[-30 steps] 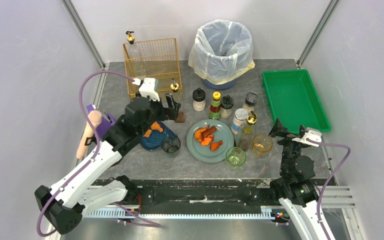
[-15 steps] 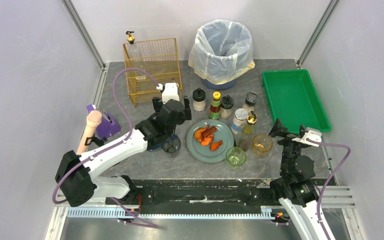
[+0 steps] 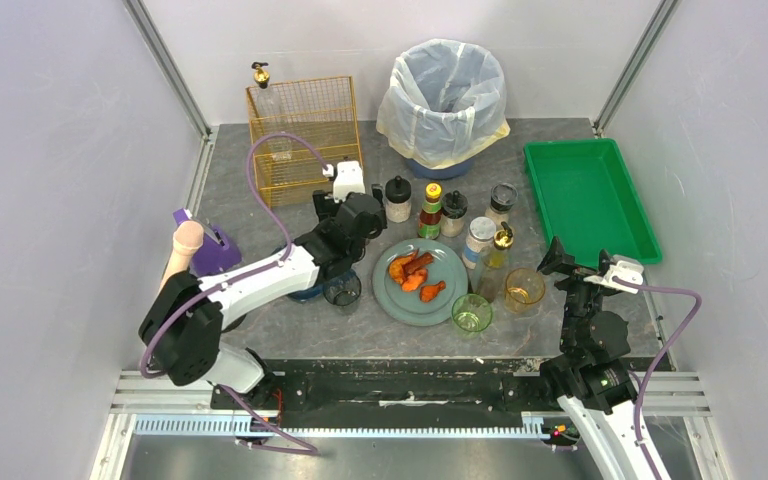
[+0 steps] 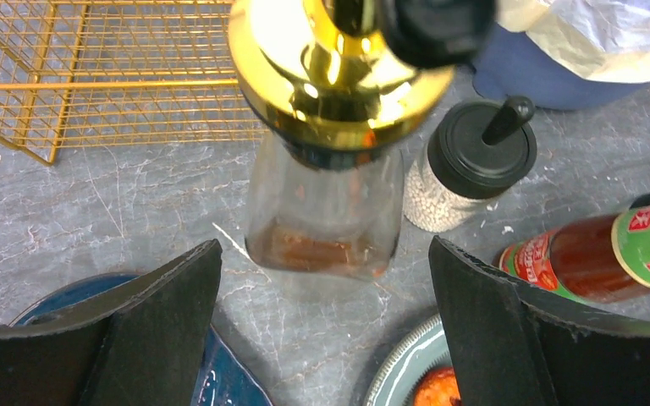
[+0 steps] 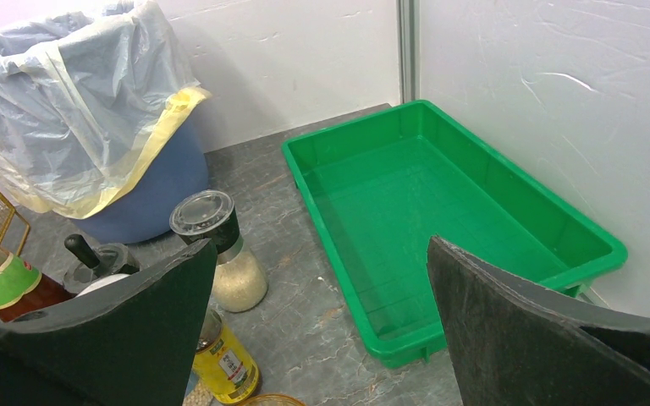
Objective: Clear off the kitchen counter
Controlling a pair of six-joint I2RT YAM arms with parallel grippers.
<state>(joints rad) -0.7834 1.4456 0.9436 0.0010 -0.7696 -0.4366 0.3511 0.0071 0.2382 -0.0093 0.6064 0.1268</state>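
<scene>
The left fingers [image 4: 161, 321] stand spread either side of a gold-capped glass bottle [image 4: 326, 211], not touching it — an approach. Next, probably: lower, close. The crowded worktop [image 4: 93, 203] lies beneath everything; the right fingers [image 5: 516, 338] hang spread, holding nothing.

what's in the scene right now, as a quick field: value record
left fingers: open, either side of the gold-capped glass bottle, not touching it
right fingers: open, holding nothing, facing the green tray
green tray: nothing in it
grey plate: orange food pieces on it
lined trash bin: at the far edge
kitchen counter: bottles, jars and glasses not yet cleared
</scene>
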